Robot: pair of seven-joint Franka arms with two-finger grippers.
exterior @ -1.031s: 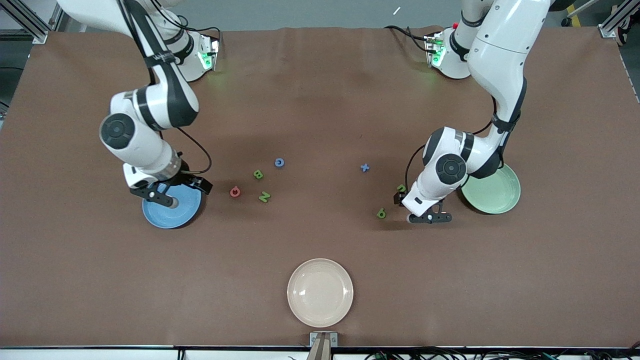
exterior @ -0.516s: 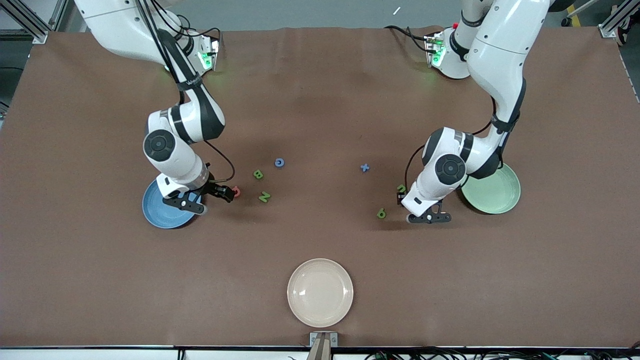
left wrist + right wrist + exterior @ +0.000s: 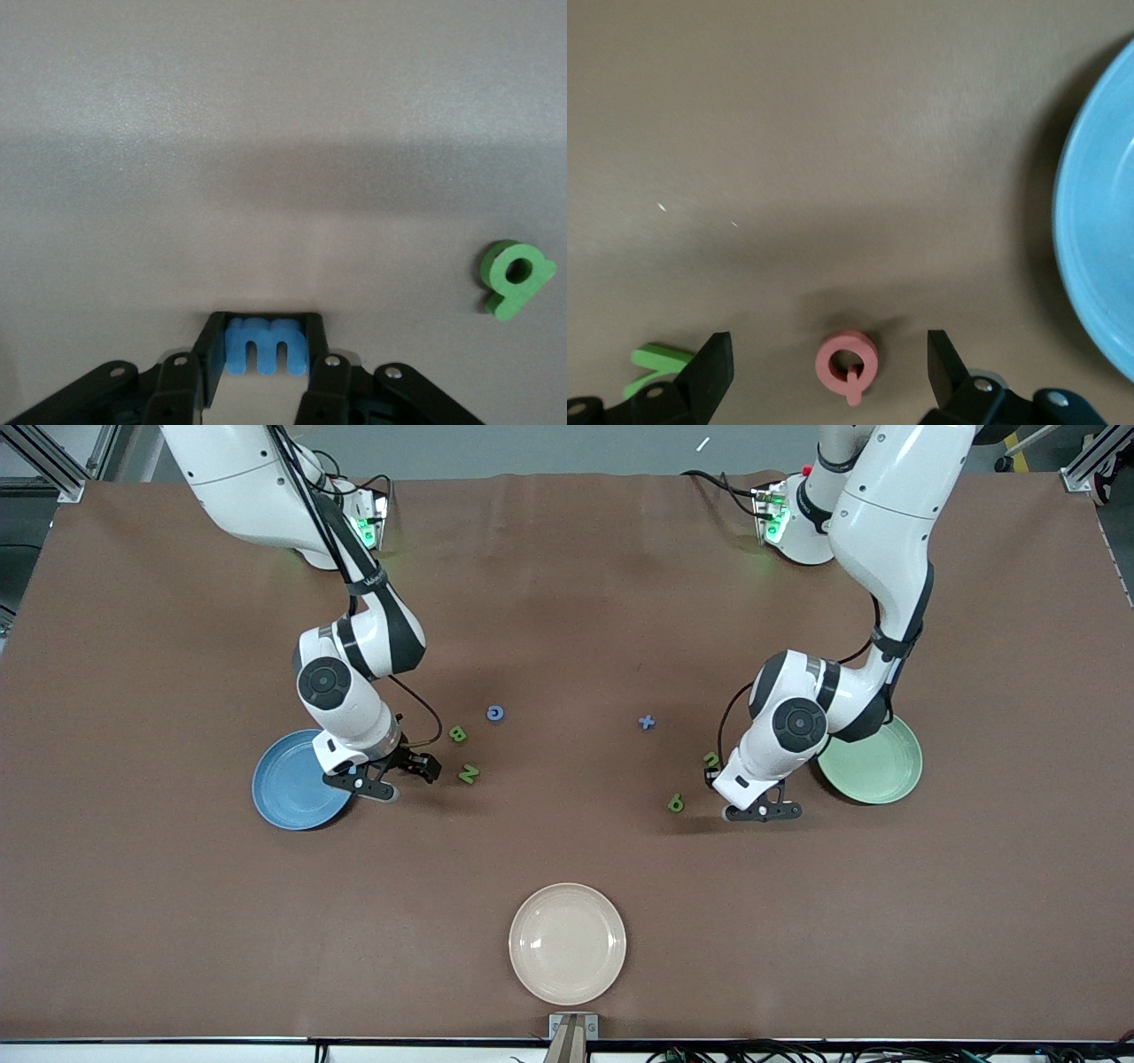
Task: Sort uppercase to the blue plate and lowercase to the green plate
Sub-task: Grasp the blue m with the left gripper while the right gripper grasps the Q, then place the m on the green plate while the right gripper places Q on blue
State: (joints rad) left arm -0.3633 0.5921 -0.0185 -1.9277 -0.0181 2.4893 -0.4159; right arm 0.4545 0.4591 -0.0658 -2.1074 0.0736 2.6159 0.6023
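My left gripper (image 3: 266,329) (image 3: 760,810) is low at the table beside the green plate (image 3: 877,766), shut on the blue lowercase m (image 3: 266,345). The green q (image 3: 516,279) (image 3: 676,803) lies close by, and the green u (image 3: 710,759) peeks out by the arm. The blue x (image 3: 647,723) lies mid-table. My right gripper (image 3: 828,347) (image 3: 392,774) is open and low beside the blue plate (image 3: 288,788) (image 3: 1099,221). The pink G-like ring (image 3: 847,363) lies between its fingers, hidden in the front view. Uppercase green B (image 3: 457,733), blue C (image 3: 495,713) and green N (image 3: 469,774) lie beside it.
A cream plate (image 3: 567,943) sits near the table's front edge, nearer to the front camera than all the letters. Brown table covering (image 3: 567,602) stretches bare between the two arm bases.
My right arm has swung from over the blue plate toward the letters and now has the pink ring between its open fingers. My left arm has stayed where it was.
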